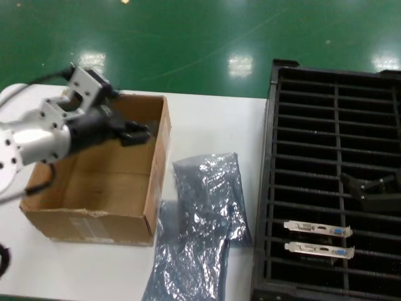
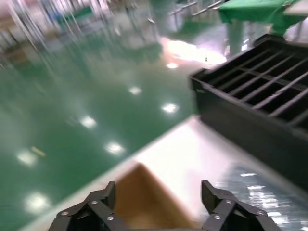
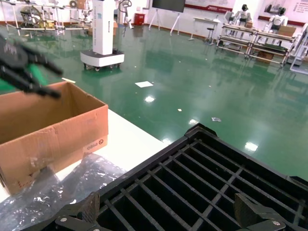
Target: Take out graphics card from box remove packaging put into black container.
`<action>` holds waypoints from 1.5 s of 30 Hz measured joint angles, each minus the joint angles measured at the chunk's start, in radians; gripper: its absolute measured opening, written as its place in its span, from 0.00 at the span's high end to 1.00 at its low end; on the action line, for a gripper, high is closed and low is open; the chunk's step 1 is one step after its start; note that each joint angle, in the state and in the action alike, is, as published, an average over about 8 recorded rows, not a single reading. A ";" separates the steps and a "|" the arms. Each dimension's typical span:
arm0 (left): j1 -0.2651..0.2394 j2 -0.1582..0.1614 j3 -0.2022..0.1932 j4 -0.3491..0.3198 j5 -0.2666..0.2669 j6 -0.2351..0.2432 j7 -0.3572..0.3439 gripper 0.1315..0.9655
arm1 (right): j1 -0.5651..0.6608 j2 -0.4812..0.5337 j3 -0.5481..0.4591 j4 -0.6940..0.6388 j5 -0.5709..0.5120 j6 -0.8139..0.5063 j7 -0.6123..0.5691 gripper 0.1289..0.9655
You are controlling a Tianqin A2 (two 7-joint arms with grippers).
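Observation:
My left gripper (image 1: 143, 133) hangs open and empty over the far right part of the brown box (image 1: 94, 182); its open jaws (image 2: 159, 198) frame a box corner (image 2: 144, 202). The box's visible floor is bare cardboard. Two crumpled grey-blue packaging bags (image 1: 210, 188) (image 1: 188, 254) lie on the table between the box and the black container (image 1: 276, 188). Two graphics cards stand in its near slots, their silver brackets (image 1: 316, 229) (image 1: 319, 251) showing. My right gripper (image 1: 369, 186) is open and empty above the container's slats (image 3: 192, 192).
The white table (image 1: 213, 125) ends at a green floor behind. The right wrist view shows the box (image 3: 53, 130), a bag (image 3: 72, 183) and my left gripper (image 3: 24, 67) above the box. The container (image 2: 260, 106) shows in the left wrist view.

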 joint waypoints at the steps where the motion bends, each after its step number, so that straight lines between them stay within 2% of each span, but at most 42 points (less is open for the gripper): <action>1: 0.010 -0.010 -0.007 -0.028 0.021 -0.023 0.024 0.48 | 0.000 0.000 0.000 0.000 0.000 0.000 0.000 0.00; 2: 0.022 -0.018 -0.016 -0.057 0.048 -0.048 0.048 0.45 | 0.000 0.000 0.000 0.000 0.000 0.000 0.000 0.00; 5: 0.068 -0.038 -0.056 -0.143 0.151 -0.128 0.125 0.45 | 0.000 0.000 0.000 0.000 0.000 0.000 0.000 0.00; 7: 0.093 -0.044 -0.078 -0.179 0.198 -0.166 0.161 0.42 | -0.001 -0.002 0.000 -0.001 0.002 0.002 -0.003 0.00; 9: 0.112 -0.046 -0.090 -0.199 0.220 -0.192 0.186 0.36 | -0.003 -0.006 0.000 -0.002 0.005 0.007 -0.009 0.00; 11: 0.125 -0.046 -0.094 -0.202 0.212 -0.206 0.197 0.31 | -0.007 -0.012 0.001 -0.005 0.011 0.016 -0.020 0.00; 14: 0.136 -0.040 -0.087 -0.192 0.162 -0.217 0.199 0.22 | -0.016 -0.027 0.001 -0.010 0.024 0.035 -0.044 0.00; 15: 0.142 -0.039 -0.086 -0.191 0.146 -0.224 0.203 0.22 | -0.019 -0.033 0.001 -0.012 0.029 0.042 -0.053 0.00; 23: 0.205 -0.025 -0.078 -0.186 0.023 -0.302 0.258 0.07 | -0.049 -0.086 0.004 -0.032 0.075 0.109 -0.138 0.00; 32: 0.283 -0.009 -0.070 -0.183 -0.124 -0.399 0.327 0.00 | -0.087 -0.152 0.006 -0.056 0.132 0.192 -0.243 0.00; 45: 0.395 0.015 -0.058 -0.177 -0.337 -0.540 0.426 0.00 | -0.140 -0.246 0.010 -0.091 0.214 0.311 -0.392 0.00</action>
